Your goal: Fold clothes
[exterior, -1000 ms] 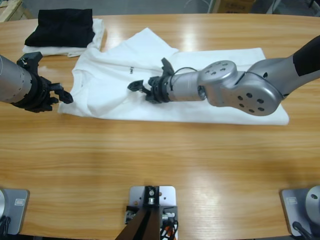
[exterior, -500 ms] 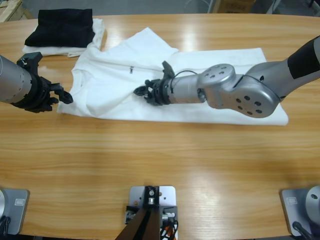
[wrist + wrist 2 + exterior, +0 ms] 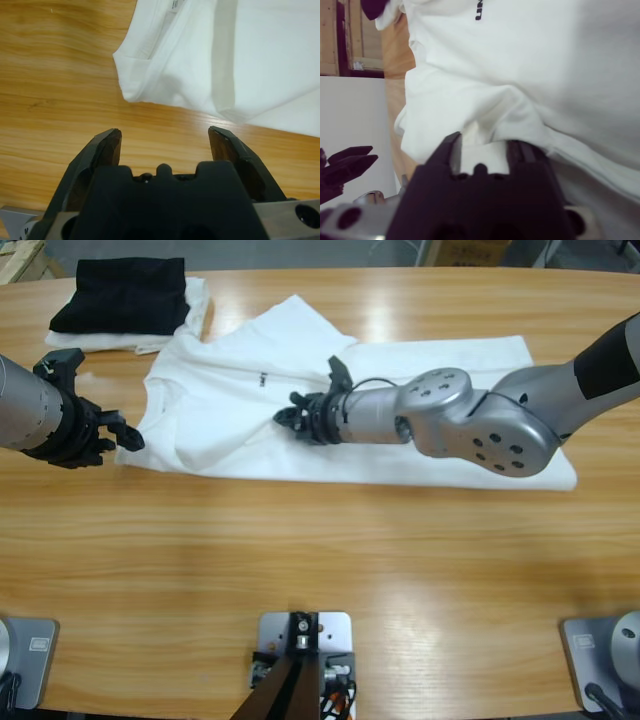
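Two grippers frame my work here. The large white short-sleeved cotton T-shirt (image 3: 300, 410) lies spread across the far half of the long wooden counter (image 3: 320, 560), partly folded, its body running off to the right and a sleeve rising toward the far edge. A tiny dark chest logo (image 3: 478, 9) shows on the cloth, and in the left wrist view the near corner (image 3: 131, 75) of the shirt is doubled over in soft layers with a small tag at the picture's top.

My right gripper (image 3: 300, 416) rests low on the middle of the shirt, just below the logo; in its wrist view the black jaws close around a raised ridge of white fabric, pinching it. The right arm's big silver elbow (image 3: 480, 425) lies over the shirt's right half and hides part of it from above.

My left gripper (image 3: 118, 430) waits at the shirt's left edge, just beside the cloth; its jaws stand spread with bare wood between them, and the folded corner sits just ahead of their tips, not touched.

At the far left corner a folded black garment (image 3: 125, 292) sits on top of a folded white cloth (image 3: 180, 325), close to the shirt's upper left edge.
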